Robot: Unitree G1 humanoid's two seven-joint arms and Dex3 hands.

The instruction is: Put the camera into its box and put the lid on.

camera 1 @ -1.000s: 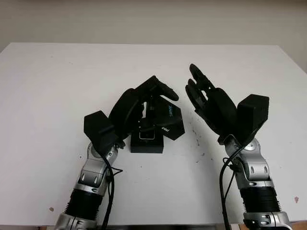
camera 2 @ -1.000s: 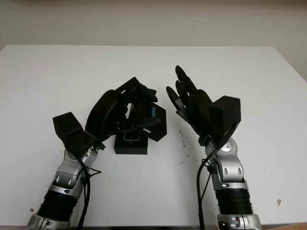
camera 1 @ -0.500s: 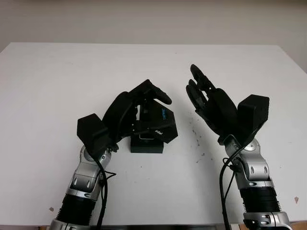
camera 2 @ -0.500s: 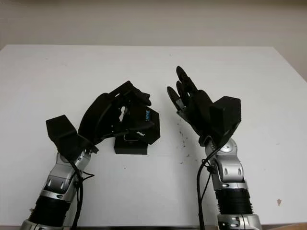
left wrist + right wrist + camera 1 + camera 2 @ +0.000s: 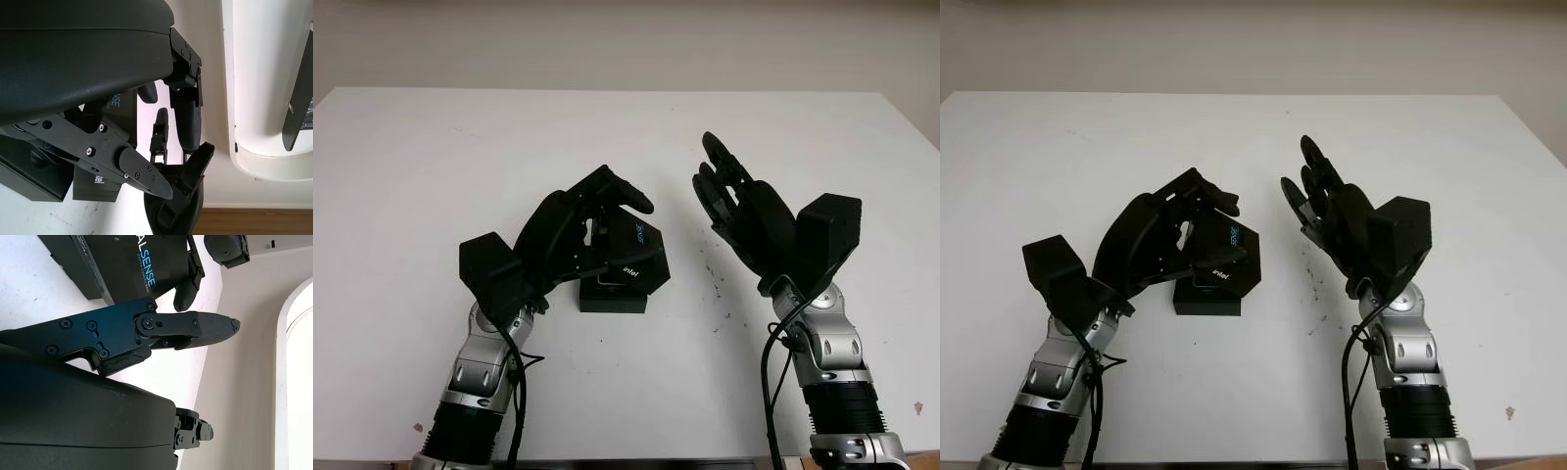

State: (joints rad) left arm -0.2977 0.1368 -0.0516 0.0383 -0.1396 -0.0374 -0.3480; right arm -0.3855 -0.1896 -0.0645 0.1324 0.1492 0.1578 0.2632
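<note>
Left eye view gives us the black lid [image 5: 639, 257], tilted, grasped in the fingers of our left hand [image 5: 576, 233] just above the open box [image 5: 613, 293] at the middle of the white table [image 5: 421, 176]. Our right hand [image 5: 749, 217] hovers beside them, released, holding nothing.

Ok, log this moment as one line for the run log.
left hand: holding lid tilted over box | right hand: open, raised right of box | lid: not yet on | table: white
</note>
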